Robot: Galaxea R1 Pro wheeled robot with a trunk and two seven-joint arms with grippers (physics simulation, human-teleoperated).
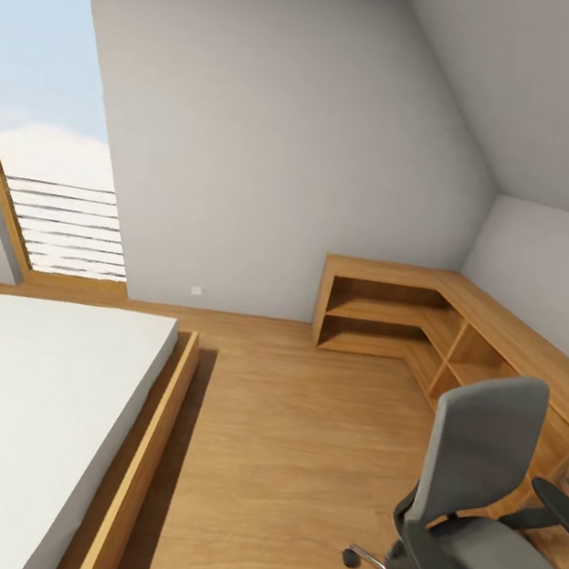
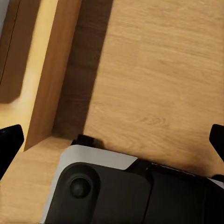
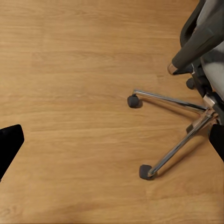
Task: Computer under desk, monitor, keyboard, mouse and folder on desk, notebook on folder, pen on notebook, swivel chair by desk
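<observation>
A: From the head, what have we got?

B: The swivel chair point(image 1: 476, 520) sits at the near right, grey padded back and seat, black armrests, one chrome leg with a castor showing. A bed point(image 1: 32, 409) with a smooth white mattress in a light-wood frame fills the near left. Far right, a low L-shaped light-wood shelving unit point(image 1: 408, 319) hugs the corner under the sloped ceiling. A slanted window point(image 1: 53, 116) is at the far left.

A: Any folder on the seat?

B: I can't tell; the seat is cut by the frame edge. I'd judge the robot is on its way and should turn right toward the chair.

A: Left wrist?

B: It looks down on the plank floor point(image 2: 154, 79), matte wood grain, with the bed frame's point(image 2: 49, 70) pale edge beside it and the robot's own rounded black-and-white base point(image 2: 116, 191) below. The left gripper point(image 2: 116, 142) is spread, dark fingertips at the two sides, nothing between them.

A: Right wrist?

B: Same floor, plus the chair's shiny chrome spokes point(image 3: 179, 140) ending in small dark castors. The right gripper point(image 3: 116, 144) is also spread and empty. My advice: approach slowly, since castors roll easily and a bump would push the chair away.
</observation>
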